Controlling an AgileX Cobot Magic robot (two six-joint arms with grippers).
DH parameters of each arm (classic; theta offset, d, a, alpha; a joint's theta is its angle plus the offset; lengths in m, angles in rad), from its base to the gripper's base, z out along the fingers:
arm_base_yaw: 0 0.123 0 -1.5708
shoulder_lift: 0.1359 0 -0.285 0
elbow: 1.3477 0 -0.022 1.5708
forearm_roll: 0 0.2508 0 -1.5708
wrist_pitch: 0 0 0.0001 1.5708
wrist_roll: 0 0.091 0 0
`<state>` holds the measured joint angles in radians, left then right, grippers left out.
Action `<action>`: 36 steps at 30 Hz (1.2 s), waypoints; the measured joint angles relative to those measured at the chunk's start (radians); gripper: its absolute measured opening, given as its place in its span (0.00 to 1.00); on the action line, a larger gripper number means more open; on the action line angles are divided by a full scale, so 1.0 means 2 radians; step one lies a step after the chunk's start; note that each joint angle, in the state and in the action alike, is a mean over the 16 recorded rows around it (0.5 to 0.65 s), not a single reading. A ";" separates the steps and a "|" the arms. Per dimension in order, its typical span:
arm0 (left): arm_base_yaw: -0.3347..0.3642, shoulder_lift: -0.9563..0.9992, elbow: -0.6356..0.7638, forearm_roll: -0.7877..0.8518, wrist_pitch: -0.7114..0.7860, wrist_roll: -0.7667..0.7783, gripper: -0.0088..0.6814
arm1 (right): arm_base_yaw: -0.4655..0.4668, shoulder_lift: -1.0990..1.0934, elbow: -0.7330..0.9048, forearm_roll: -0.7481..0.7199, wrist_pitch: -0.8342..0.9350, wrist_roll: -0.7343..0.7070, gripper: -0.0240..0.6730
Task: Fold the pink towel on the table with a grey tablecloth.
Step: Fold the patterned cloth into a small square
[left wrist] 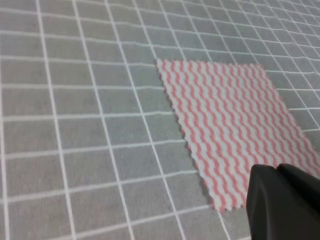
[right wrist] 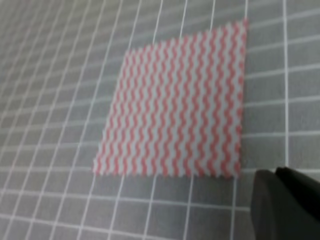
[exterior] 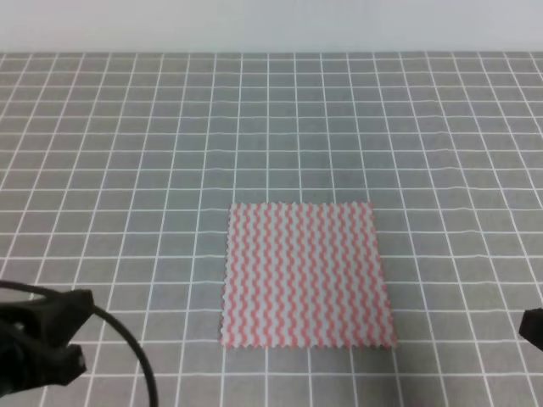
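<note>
Pink towel (exterior: 305, 275) — thin square cloth, pink-and-white wavy stripes, jagged pinked edges. Lies flat and fully spread, unfolded, on the table with a grey tablecloth (exterior: 271, 127), slightly right of centre in the near half of the high view; its sides run roughly along the white grid lines.

Left gripper (exterior: 47, 339) — dark body with a black cable looping off it, at the lower left corner of the high view, well apart from the towel's near left corner. Only a black edge shows in the left wrist view; whether its fingers are spread or closed cannot be told.

Right gripper (exterior: 534, 326) — a small dark sliver at the right edge of the high view, clear of the towel; finger state cannot be told. Neither touches the cloth.
</note>
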<state>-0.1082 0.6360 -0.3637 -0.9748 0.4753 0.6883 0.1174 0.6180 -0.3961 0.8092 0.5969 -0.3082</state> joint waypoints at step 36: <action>-0.160 0.169 -0.041 -0.206 -0.072 0.252 0.01 | 0.224 0.399 -0.117 0.010 -0.145 0.034 0.35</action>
<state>-0.4285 0.9742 -0.4464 -1.3869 0.3317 1.1921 0.5646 1.4164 -0.6291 0.8285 0.3078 -0.2407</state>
